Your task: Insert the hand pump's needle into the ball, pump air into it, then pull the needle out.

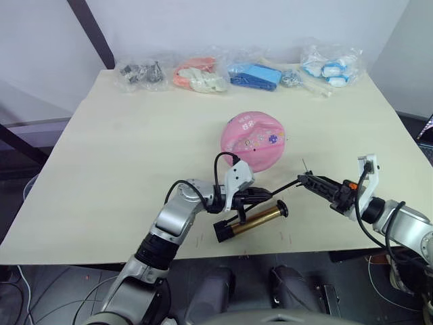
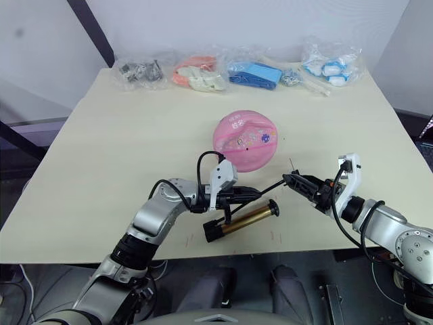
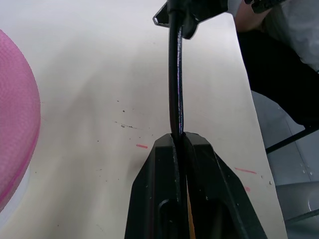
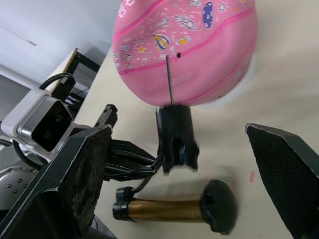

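Note:
The pink ball (image 1: 254, 140) rests mid-table. In front of it the bronze hand pump (image 1: 252, 221) lies flat on the table. My left gripper (image 1: 266, 195) is shut on the pump's black hose (image 3: 174, 74), just above the cylinder. The hose runs right to the small black fitting (image 4: 174, 137), which carries the needle (image 4: 169, 82). My right gripper (image 4: 174, 128) is open, its fingers (image 4: 84, 174) standing wide on either side of the fitting without touching it. The needle points toward the ball's valve hole (image 4: 178, 54), and in the head views it stands apart from the ball.
Several clear bags of small parts line the far edge of the table (image 1: 115, 149): grey pieces (image 1: 142, 73), orange and white (image 1: 199, 74), blue (image 1: 256, 73), white and blue (image 1: 330, 64). The table's near edge runs nearer to me than both grippers.

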